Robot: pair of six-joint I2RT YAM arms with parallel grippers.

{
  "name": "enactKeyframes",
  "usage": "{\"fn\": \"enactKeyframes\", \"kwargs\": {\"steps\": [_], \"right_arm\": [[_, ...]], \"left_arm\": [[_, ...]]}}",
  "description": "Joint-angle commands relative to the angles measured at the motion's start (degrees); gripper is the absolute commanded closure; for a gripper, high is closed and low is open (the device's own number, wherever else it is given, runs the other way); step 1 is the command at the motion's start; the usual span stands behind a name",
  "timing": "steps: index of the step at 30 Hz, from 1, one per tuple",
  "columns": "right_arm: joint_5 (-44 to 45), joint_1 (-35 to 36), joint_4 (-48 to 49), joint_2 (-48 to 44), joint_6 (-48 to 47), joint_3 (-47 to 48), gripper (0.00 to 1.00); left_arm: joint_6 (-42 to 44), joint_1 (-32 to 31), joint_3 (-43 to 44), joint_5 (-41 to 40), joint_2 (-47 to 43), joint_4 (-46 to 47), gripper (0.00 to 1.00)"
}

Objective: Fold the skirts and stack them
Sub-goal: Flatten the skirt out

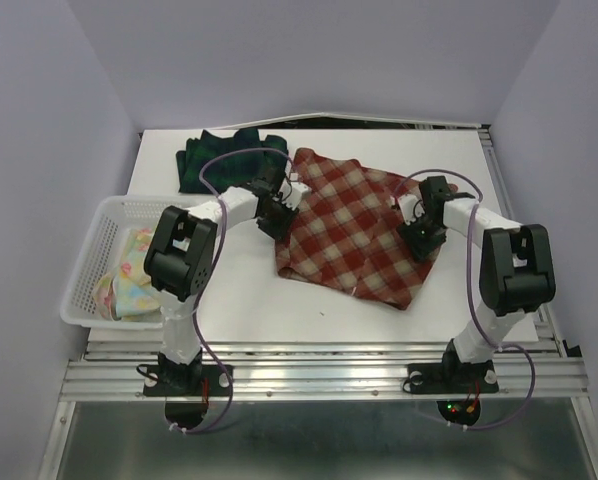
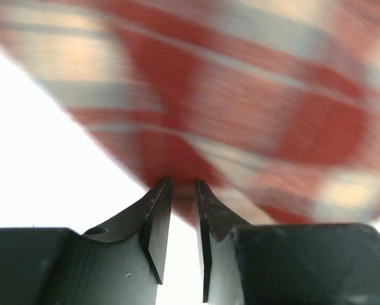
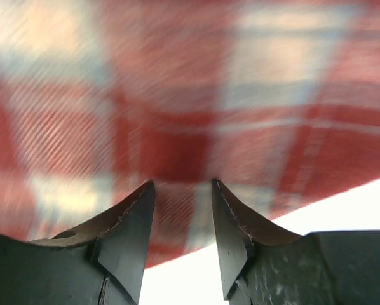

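At mid-frame, the left gripper (image 1: 279,215), jaws nearly together, and right gripper (image 1: 416,232), jaws partly apart, meet opposite edges of the spread red-and-cream plaid skirt (image 1: 354,230), any grasp unconfirmable; the dark plaid skirt (image 1: 219,160) lies upper left, the pastel skirt (image 1: 124,275) in the basket (image 1: 82,270) at left.
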Motion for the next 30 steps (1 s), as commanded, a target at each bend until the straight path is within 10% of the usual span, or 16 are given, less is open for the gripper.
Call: {"fn": "enactKeyframes", "kwargs": {"steps": [1,7,20,30], "right_arm": [[-10.74,4.42,-10.8,-8.05,-4.93,-4.91,0.52],[-26.58,9.53,-24.01,-13.51,-2.31,4.81,0.4],[-5.23,-2.86,-4.33,7.63,6.23,27.33,0.5],[1.54,-2.86,-0.63,10.41,-1.32,14.09,0.58]], "left_arm": [[2.6,3.73,10.54,-5.11,4.7,-3.16,0.68],[5.32,3.91,19.87,-4.33,2.35,-3.43,0.55],[-0.73,-4.16,-1.2,5.88,-12.17,-3.08,0.52],[0.04,-0.5,-3.15,-1.58,-3.22,-4.4,0.53]]}}
